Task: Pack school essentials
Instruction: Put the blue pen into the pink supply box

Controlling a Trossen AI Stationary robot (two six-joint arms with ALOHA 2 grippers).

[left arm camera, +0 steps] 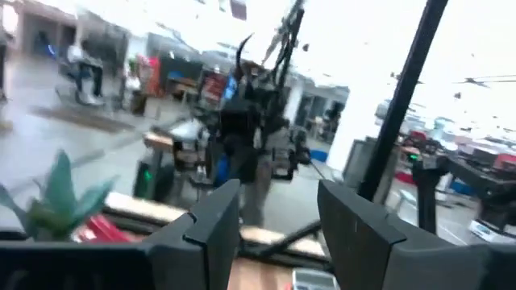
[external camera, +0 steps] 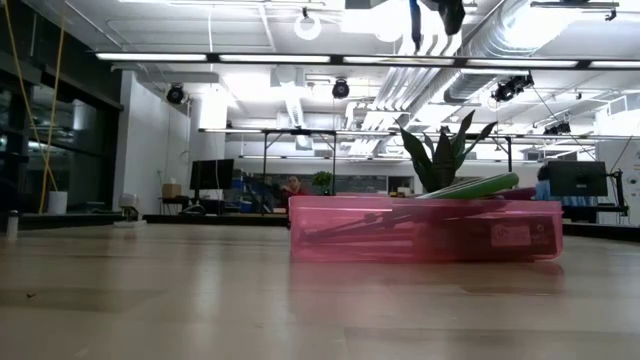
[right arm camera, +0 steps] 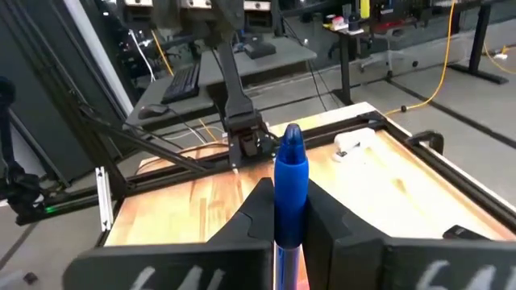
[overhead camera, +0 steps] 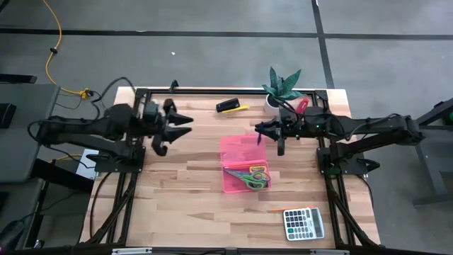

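Grey floor [overhead camera: 212, 18], bright ceiling lights [external camera: 340, 58]

A pink tray [overhead camera: 238, 164] lies just below the right gripper [overhead camera: 263, 132]. A plant [overhead camera: 284, 86] stands just behind it. A calculator [overhead camera: 304, 224] lies well away, nearer the front edge.

An open-plan robotics lab: exposed ceiling ducts [external camera: 500, 45], strip lights, monitors [external camera: 577, 178] and benches behind the wooden table [overhead camera: 184, 191].

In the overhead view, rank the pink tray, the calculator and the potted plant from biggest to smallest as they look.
1. pink tray
2. and 3. calculator and potted plant: they look about alike, and the plant stands nearer the camera, so no ranking.
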